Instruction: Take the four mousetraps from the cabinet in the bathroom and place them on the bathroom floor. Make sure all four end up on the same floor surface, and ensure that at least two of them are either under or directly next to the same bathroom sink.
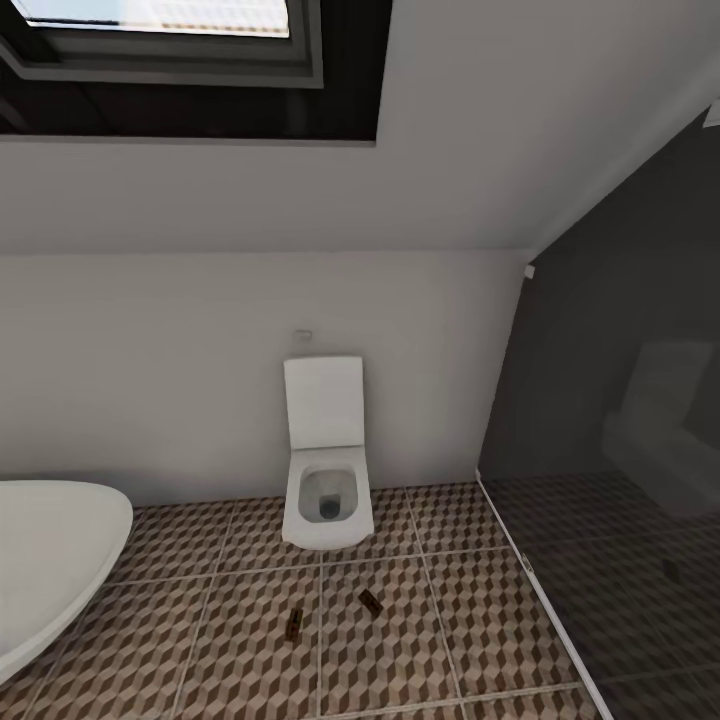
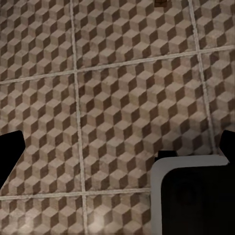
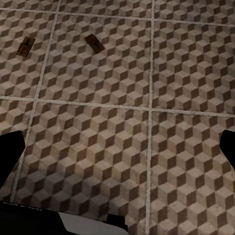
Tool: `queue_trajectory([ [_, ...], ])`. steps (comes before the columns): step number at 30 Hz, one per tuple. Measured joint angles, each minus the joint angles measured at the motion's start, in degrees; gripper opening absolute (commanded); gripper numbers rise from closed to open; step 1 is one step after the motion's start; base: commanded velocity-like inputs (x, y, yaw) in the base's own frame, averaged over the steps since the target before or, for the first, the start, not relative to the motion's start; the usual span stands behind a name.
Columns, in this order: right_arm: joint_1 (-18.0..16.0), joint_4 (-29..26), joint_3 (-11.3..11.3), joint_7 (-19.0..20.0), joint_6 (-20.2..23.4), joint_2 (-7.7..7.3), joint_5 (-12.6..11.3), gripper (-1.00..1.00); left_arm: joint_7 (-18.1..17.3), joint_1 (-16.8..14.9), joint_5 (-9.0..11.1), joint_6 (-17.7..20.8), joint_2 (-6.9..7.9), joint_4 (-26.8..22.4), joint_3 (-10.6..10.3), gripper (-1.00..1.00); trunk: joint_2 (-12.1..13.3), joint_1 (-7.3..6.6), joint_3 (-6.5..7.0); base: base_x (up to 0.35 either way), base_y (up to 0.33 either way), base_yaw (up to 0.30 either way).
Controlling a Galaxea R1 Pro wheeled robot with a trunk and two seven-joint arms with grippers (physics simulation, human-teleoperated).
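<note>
Two mousetraps lie flat on the bathroom floor (image 1: 240, 640) in front of the toilet: one (image 1: 295, 623) on the left, one (image 1: 371, 601) on the right. The right wrist view shows both, the first mousetrap (image 3: 24, 47) and the second (image 3: 93, 43), well ahead of my right gripper (image 3: 123, 134). That gripper is open and holds nothing. My left gripper (image 2: 122, 134) is open too, over bare tiles, with the edge of a mousetrap (image 2: 160, 3) far ahead. The cabinet and the bathroom sink are out of view.
A white toilet (image 1: 325, 470) stands against the back wall. The white bathtub's rim (image 1: 60, 560) juts in at the left. A dark glass partition (image 1: 610, 450) closes the right side. A dark, pale-edged shape (image 2: 191, 196) sits close under the left gripper.
</note>
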Motion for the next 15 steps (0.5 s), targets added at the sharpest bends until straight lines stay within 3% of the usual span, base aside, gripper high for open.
queue_trajectory([
  [15, 0.03, -0.17, -0.01, -0.18, 0.07, 0.21, -0.04, 1.00, 0.20, 0.08, 0.11, 0.27, -1.59, 0.00, 0.00, 1.00, 0.00, 0.00, 0.00, 0.000, 0.000, 0.000],
])
